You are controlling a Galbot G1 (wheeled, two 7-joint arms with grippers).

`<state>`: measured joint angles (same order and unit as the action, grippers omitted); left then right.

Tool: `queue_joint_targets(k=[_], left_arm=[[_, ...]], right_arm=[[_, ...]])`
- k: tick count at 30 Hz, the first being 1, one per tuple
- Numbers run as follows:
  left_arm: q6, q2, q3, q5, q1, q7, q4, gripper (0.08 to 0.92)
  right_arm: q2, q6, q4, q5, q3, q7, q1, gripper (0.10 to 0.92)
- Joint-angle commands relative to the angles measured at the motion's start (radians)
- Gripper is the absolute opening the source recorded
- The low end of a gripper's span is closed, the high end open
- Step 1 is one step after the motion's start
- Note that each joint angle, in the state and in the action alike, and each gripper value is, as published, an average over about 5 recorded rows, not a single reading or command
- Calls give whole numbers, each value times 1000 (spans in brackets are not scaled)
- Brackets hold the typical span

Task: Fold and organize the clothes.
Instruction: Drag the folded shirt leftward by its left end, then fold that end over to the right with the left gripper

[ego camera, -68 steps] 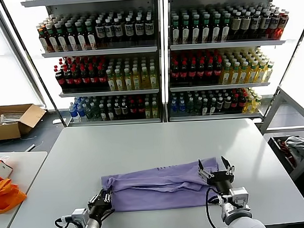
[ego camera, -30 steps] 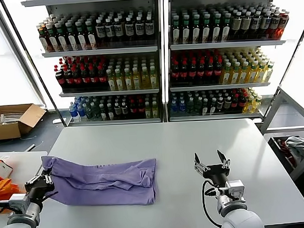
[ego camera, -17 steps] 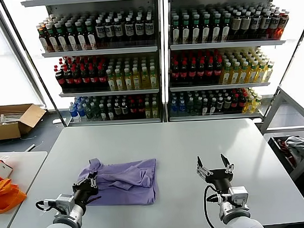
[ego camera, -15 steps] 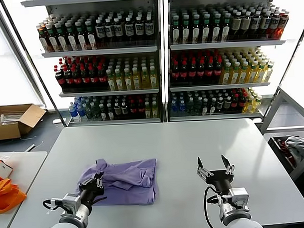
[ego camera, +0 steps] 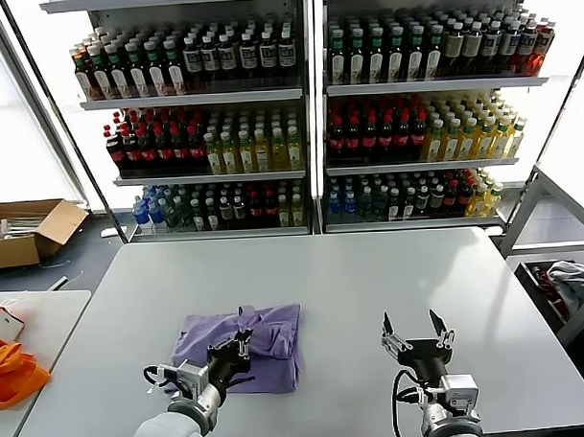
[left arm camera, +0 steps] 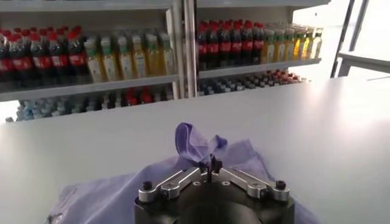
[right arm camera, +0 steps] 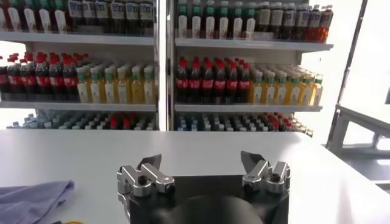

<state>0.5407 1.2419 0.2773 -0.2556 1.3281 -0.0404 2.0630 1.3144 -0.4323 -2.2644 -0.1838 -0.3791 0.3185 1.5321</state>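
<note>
The lavender T-shirt (ego camera: 244, 347) lies bunched in a rough rectangle on the grey table (ego camera: 371, 273), near the front edge and left of its middle. The left hand (ego camera: 241, 347) is over the shirt's middle, its fingers pinched together on a small tuft of the fabric that stands up between the tips, as the left wrist view shows (left arm camera: 210, 164). The right hand (ego camera: 417, 329) hangs above bare table near the front edge, well apart from the shirt on its right side, fingers spread wide and holding nothing.
</note>
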Motion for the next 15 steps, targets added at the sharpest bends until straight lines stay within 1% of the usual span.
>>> queue_joint_targets(k=[1, 9, 12, 15], left_arm=[[9, 17, -65, 5, -58, 1, -33, 92], [4, 56, -78, 27, -56, 15, -91, 105], [-31, 67, -85, -3, -48, 19, -97, 162], [-70, 73, -100, -91, -26, 19, -77, 246]], right_arm=[[14, 3, 0, 16, 5, -1, 18, 823], [9, 9, 1, 16, 8, -5, 23, 823], [8, 16, 5, 16, 10, -6, 26, 823], [7, 20, 9, 15, 15, -6, 23, 823]])
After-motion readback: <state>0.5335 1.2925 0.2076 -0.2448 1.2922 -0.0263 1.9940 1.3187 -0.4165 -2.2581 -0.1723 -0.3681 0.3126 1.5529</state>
